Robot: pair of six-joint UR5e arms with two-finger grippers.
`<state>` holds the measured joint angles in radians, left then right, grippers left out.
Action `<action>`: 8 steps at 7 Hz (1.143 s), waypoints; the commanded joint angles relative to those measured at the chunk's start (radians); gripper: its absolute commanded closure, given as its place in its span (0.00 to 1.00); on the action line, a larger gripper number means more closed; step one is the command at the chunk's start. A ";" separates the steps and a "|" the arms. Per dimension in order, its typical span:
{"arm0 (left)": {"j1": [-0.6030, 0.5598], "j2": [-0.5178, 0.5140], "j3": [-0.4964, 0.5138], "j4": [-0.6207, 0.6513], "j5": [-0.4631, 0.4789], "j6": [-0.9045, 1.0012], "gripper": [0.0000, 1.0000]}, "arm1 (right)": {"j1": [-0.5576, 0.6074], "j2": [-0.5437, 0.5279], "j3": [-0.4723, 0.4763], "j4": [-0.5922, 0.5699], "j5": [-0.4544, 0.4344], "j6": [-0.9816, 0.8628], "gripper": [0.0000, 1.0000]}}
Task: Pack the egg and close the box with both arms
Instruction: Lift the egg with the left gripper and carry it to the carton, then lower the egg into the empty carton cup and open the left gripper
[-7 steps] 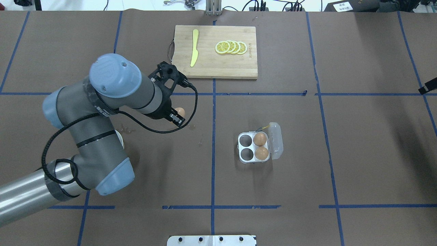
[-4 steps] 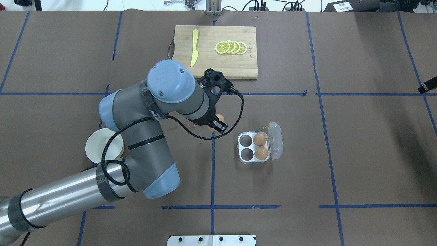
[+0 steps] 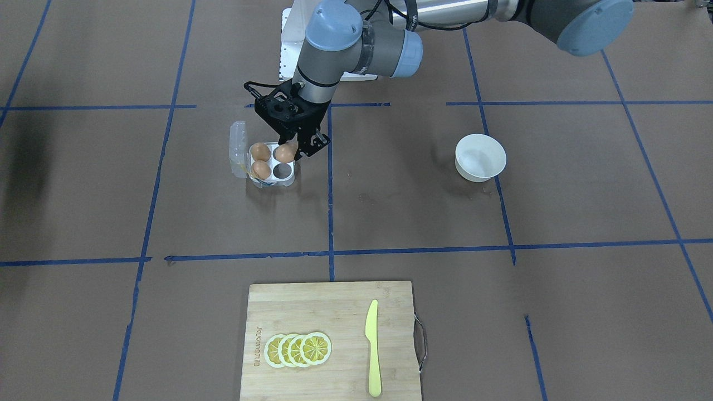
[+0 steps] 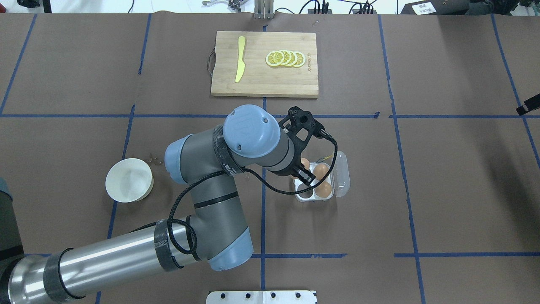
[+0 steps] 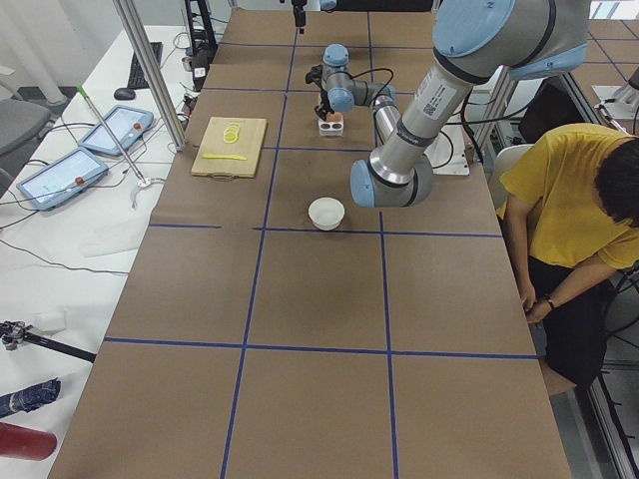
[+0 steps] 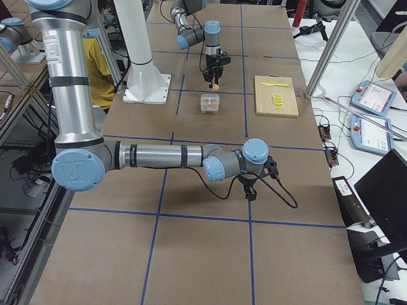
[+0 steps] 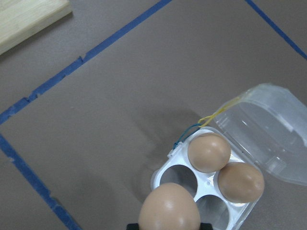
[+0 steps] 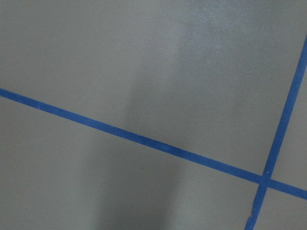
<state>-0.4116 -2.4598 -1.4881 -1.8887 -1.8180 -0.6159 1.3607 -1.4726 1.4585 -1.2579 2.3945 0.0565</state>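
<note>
Transit is the change here: a second ago the left gripper [image 3: 293, 149] was back near the white bowl [image 4: 110, 177] with the egg [image 3: 285, 153]. It has since swung across the table and now hangs over the egg carton [image 7: 211, 180]. Its fingers are clamped on the egg, which shows between them in the front view and fills the bottom edge of the left wrist view.

The egg is held above the carton's unfilled side, not yet seated. Which of the two vacant cells it is lined up with cannot be told, since the views disagree. The other two brown eggs [image 7: 208, 152] fill the cells next to the clear lid [image 7: 268, 129], which lies folded open flat on the table.

The carry looks nearly done, leaving the lowering, the release and the closing of the lid.

The right gripper [image 6: 249, 189] hovers well apart over bare table. Whether its fingers are apart or together cannot be told.
</note>
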 commanded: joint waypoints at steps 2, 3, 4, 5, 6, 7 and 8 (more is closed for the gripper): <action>0.046 -0.019 0.038 -0.012 0.055 -0.066 1.00 | 0.000 0.000 0.000 0.000 0.000 0.000 0.00; 0.054 -0.018 0.038 -0.012 0.065 -0.070 1.00 | 0.000 0.000 0.000 0.000 0.000 0.000 0.00; 0.065 -0.015 0.037 -0.012 0.065 -0.071 1.00 | 0.000 0.000 0.000 0.000 0.000 0.000 0.00; 0.066 -0.015 0.034 -0.012 0.065 -0.073 1.00 | 0.000 0.000 0.000 0.000 0.000 0.000 0.00; 0.069 -0.015 0.034 -0.012 0.065 -0.073 1.00 | 0.000 0.000 0.000 0.000 0.000 0.009 0.00; 0.071 -0.015 0.034 -0.012 0.065 -0.074 1.00 | 0.000 0.000 0.000 0.000 0.000 0.014 0.00; 0.071 -0.015 0.034 -0.012 0.065 -0.074 0.94 | 0.000 0.000 0.003 0.000 0.000 0.014 0.00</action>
<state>-0.3417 -2.4744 -1.4540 -1.9006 -1.7534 -0.6896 1.3607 -1.4726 1.4597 -1.2579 2.3945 0.0678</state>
